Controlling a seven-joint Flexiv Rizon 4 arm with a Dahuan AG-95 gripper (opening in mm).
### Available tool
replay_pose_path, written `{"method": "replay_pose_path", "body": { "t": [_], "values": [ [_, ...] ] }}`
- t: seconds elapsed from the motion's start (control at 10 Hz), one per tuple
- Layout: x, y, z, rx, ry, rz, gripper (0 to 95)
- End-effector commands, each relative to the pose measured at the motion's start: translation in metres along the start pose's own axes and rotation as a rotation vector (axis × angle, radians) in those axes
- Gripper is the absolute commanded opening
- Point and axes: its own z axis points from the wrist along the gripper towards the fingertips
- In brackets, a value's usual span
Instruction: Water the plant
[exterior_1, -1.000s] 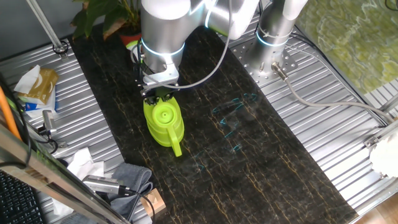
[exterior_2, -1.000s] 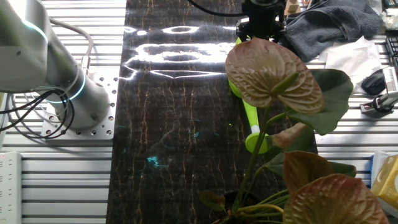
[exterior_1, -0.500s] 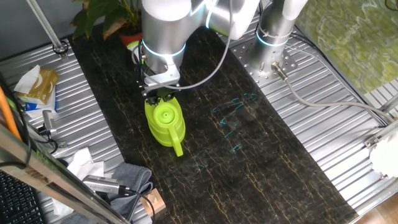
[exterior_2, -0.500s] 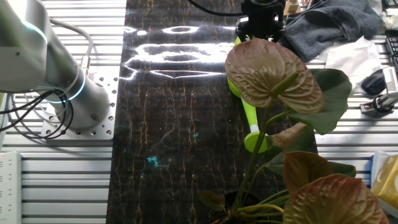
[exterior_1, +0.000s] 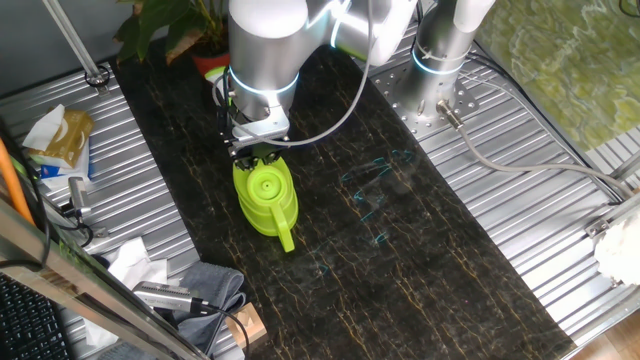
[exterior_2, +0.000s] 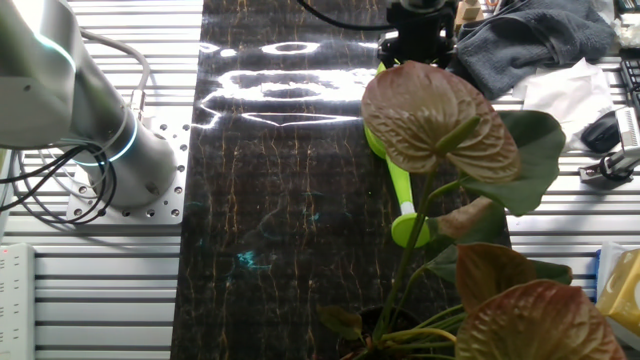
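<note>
Partly hidden in both views, the black two-finger pincer (exterior_1: 256, 157) sits at the rear of the lime-green plastic watering can (exterior_1: 266, 199), right at its handle; the fingers are closed on the can. From the arm's side, the small houseplant with broad dark green and reddish-brown leaves (exterior_1: 178, 25) stands at the far end of the dark marbled worktop (exterior_1: 400, 260), cut off by the picture's top edge, with only a sliver of its orange-red pot showing. From the opposite camera the plant (exterior_2: 470, 200) fills the foreground: a large reddish-brown leaf masks most of the can's body (exterior_2: 374, 138), leaving its long spout (exterior_2: 405, 195) visible, pointing toward the plant. A grey cloth (exterior_2: 530, 40) lies beside the worktop.
</note>
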Motion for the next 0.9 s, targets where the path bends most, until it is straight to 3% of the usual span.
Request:
{"method": "replay_pose_path", "body": {
  "t": [0.1,0.9],
  "values": [
    [0.0001,0.0003,0.0005,-0.001,0.004,0.002,0.0],
    [-0.0014,0.0031,0.0040,-0.005,0.004,0.067,0.0]
  ]
}}
